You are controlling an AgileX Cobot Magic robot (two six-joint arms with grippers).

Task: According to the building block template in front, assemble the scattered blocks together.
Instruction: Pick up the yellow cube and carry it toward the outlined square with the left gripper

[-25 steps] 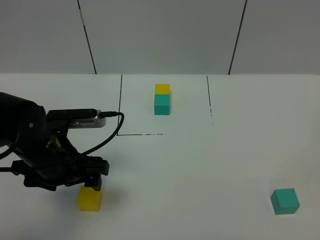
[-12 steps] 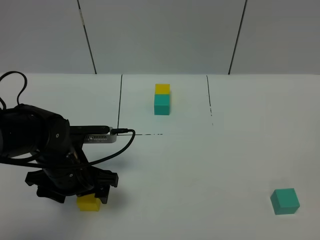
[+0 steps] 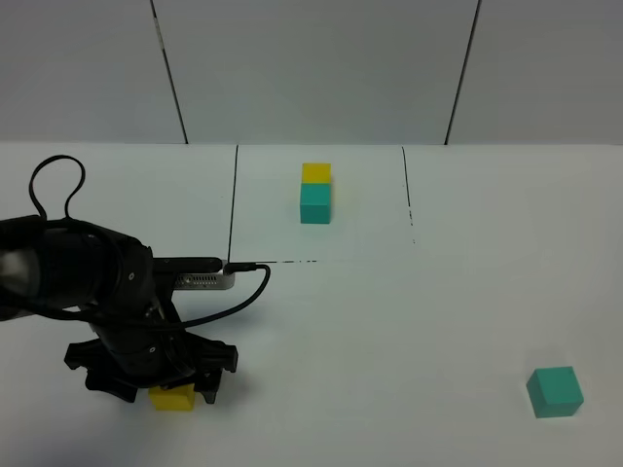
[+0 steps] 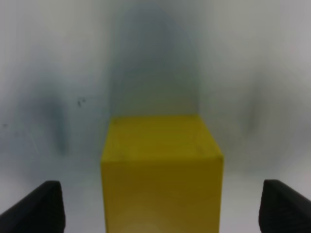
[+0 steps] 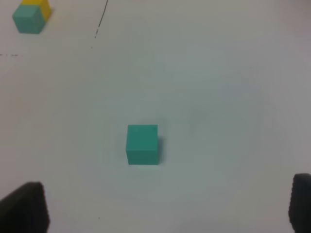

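left tool (image 3: 167,387): spread wide, gripping nothing, straddling yellow cube (image 4: 162,170) on tabletop (image 3: 389,321), near left | right tool (image 5: 163,204): wide open, empty, teal cube (image 5: 142,144) lies apart, near right | template (image 3: 315,193): far centre

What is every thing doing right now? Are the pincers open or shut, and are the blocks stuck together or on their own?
Left pincer: open, lowered around the yellow cube, with gaps on both sides.
Right pincer: open, holding nothing.
Yellow cube: flat on the table, alone, not gripped.
Teal cube: flat on the table, alone, untouched.
Template: yellow and teal cubes joined together.
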